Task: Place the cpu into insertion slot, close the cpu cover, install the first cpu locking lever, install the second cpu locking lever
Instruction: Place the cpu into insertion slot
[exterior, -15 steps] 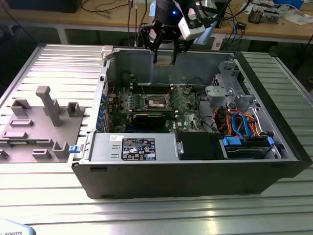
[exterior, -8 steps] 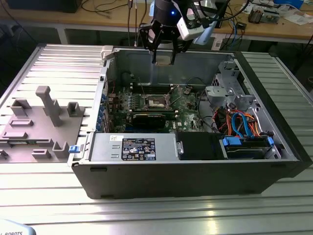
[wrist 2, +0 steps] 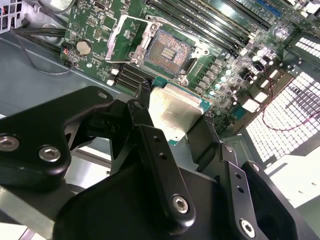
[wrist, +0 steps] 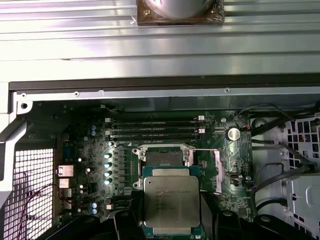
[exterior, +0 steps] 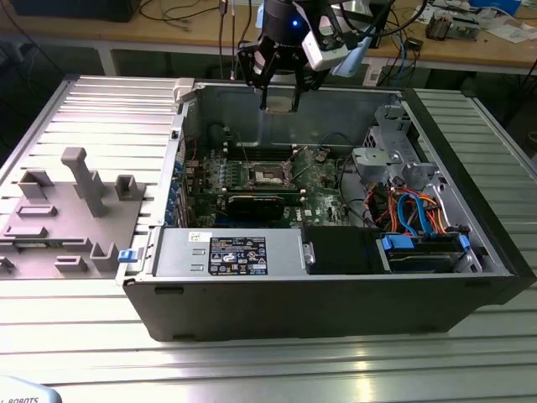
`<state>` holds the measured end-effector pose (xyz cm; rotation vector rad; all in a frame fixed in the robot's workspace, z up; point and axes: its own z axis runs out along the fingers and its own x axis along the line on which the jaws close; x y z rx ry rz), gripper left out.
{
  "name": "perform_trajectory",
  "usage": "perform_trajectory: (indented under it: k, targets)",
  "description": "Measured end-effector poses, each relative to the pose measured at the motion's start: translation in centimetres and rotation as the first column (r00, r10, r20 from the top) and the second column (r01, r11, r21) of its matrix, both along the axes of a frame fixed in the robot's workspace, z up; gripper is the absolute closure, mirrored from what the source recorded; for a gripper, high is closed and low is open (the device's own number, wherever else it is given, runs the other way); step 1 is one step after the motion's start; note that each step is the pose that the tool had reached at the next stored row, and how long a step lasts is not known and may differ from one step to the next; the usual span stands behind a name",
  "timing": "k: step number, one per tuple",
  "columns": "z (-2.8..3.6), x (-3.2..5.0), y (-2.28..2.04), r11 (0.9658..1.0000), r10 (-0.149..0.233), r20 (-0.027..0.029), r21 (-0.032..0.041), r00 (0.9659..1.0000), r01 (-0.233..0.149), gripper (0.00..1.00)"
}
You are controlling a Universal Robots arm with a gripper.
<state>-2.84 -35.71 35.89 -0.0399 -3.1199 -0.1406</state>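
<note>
with the black gripper [wrist 2: 174, 116] looming nearest the lens in the second wrist view, pinching the cpu [wrist 2: 175, 106] by two opposite edges, jaws drawn in to just its width. hanging high over the open computer case [exterior: 336, 306] in the exterior view, above its far side. looking down on the green board [wrist: 85, 150] lying on the case floor. aiming at the slot [wrist: 162, 157], sitting below and a little ahead of the held cpu, well apart from it in height. running square to it in the first wrist view, cpu edges parallel to the slot's silvery rim; being so nearly square, offering no long axis to reckon with. leaving the slot's dark centre bare, with the cover [wrist: 218, 170] swung open to one side, clear of the way down by the look of it. showing a pale silvery-tan metal face on the cpu, rimmed in green, seemingly level.
</note>
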Motion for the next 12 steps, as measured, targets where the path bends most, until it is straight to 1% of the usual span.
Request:
perform_trajectory:
  k: [12]
  targets:
    - [-0.27, 0.00, 0.00, 1.0000, 0.000, 0.0001, 0.0001, 1.0000, 0.000, 0.46]
